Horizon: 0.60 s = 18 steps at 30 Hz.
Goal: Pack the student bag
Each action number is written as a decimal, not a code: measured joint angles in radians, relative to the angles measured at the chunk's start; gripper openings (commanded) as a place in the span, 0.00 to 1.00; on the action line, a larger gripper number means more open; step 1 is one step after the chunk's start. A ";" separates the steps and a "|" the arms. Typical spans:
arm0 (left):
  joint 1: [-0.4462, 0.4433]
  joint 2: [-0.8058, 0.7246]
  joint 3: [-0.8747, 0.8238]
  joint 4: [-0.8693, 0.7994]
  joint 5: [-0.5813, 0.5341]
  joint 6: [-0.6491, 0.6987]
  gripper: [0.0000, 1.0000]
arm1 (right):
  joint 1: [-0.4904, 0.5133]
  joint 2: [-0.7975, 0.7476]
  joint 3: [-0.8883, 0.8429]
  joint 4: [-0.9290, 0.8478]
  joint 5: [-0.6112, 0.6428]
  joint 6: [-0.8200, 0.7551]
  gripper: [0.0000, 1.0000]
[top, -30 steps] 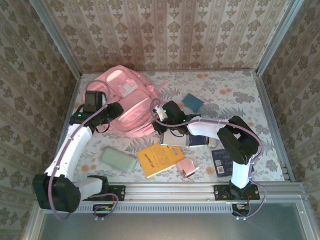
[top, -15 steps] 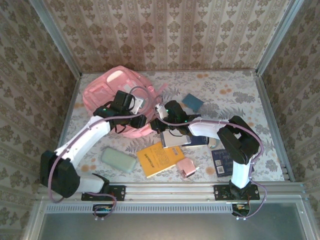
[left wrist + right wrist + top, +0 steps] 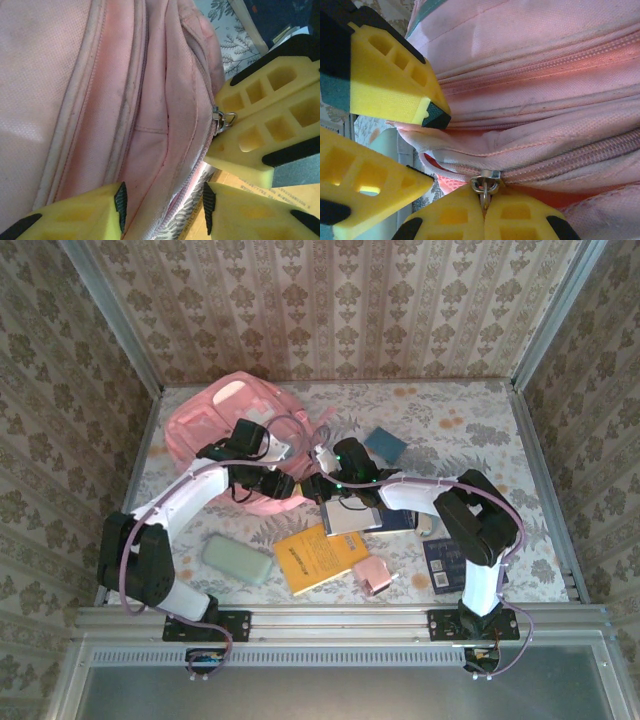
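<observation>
Pink soft fabric backpack, the student bag (image 3: 210,425), lay on the floral-cloth table (image 3: 470,430) at the far left, near the back corner, and was by far the biggest item there. It had a lighter pink panel on the top face, pink piping and zip tracks along the side, and the fabric was slack and creased. One zip pocket gaped at the bag's near-right edge: a dark slit in the left wrist view, reddish lining in the right wrist view. Its contents couldn't be made out. Right gripper (image 3: 484,206) was closed on the metal zip pull (image 3: 486,181), ring pinched between its fingertips. Left gripper (image 3: 164,200) sat just beside it, jaws partway apart and straddling the pocket's edge fold. A strip of grey leaf pattern showed between the fabric and one pad, so no clamp. Loose on the table outside the bag: orange paperback book (image 3: 318,558), pale green oblong case (image 3: 238,560), small pink box (image 3: 370,575), teal square card (image 3: 385,445), dark blue booklet (image 3: 441,562), and a stack of books (image 3: 348,520) under the right arm.
</observation>
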<state>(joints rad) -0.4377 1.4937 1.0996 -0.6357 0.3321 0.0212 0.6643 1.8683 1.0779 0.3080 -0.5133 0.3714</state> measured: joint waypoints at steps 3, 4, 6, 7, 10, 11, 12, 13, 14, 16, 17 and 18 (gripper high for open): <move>0.000 0.002 0.000 0.002 -0.011 0.002 0.44 | 0.000 0.004 0.000 0.001 -0.006 0.003 0.00; 0.000 0.005 0.000 0.002 -0.018 0.002 0.42 | 0.000 0.005 0.000 0.001 -0.009 0.003 0.00; 0.000 0.014 0.000 0.004 -0.029 0.006 0.40 | -0.001 0.006 0.000 0.003 -0.014 0.005 0.00; 0.001 0.020 0.000 0.004 -0.034 0.006 0.40 | -0.001 0.008 0.000 0.004 -0.016 0.007 0.00; 0.001 0.037 0.000 0.008 -0.042 0.006 0.44 | -0.001 0.011 0.000 0.004 -0.018 0.018 0.00; 0.001 0.043 0.001 0.008 -0.042 0.006 0.45 | -0.001 0.012 0.000 0.004 -0.018 0.023 0.00; 0.000 0.047 0.001 0.008 -0.044 0.006 0.45 | -0.001 0.013 0.000 0.005 -0.018 0.026 0.00; -0.001 0.050 0.001 0.008 -0.047 0.006 0.44 | -0.001 0.013 0.000 0.005 -0.018 0.028 0.00; -0.005 0.052 0.002 0.008 -0.053 0.007 0.42 | -0.001 0.014 0.000 0.007 -0.018 0.031 0.00; -0.009 0.052 0.002 0.008 -0.069 0.009 0.35 | -0.001 0.022 0.000 0.019 -0.019 0.040 0.00; -0.012 0.054 0.002 0.008 -0.078 0.010 0.29 | -0.001 0.029 0.000 0.030 -0.022 0.049 0.00; -0.012 0.057 0.002 0.008 -0.084 0.013 0.25 | -0.001 0.033 0.000 0.037 -0.023 0.053 0.00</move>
<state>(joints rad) -0.4500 1.5509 1.1015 -0.6273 0.2485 0.0341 0.6632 1.9015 1.0782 0.3447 -0.5365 0.4248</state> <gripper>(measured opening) 0.326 0.062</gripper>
